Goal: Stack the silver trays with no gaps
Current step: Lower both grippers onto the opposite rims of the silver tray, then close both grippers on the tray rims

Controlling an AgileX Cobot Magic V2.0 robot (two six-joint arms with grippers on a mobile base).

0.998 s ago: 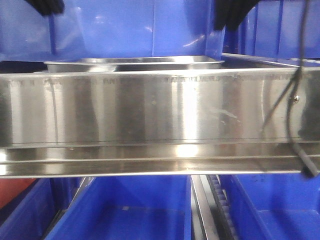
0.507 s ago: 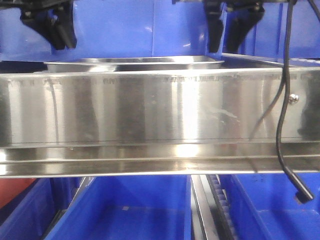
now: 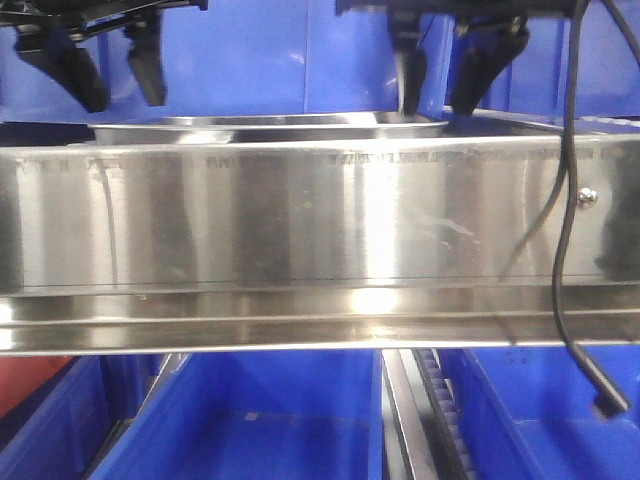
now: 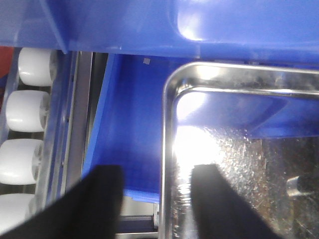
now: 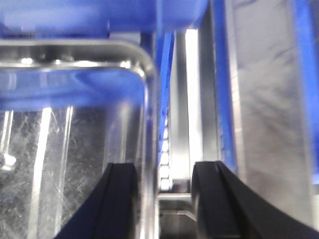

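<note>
Left wrist: perhaps scuffed silver tray (image 4: 224,159)

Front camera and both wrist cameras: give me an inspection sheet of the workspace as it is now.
Surface: steel shelf rail across the front, one screw near its right end.
Job's things: silver tray behind the rail; cannot tell if others are nested under it.
Clutter: nothing seen.
Hands: left hand open, over the tray's left rim; right hand open, straddling the right rim, lower.
Cables: black cable hangs across the rail's right end, tip dangling.
Surroundings: blue bins behind and below; white rollers beyond the tray's left side.
</note>
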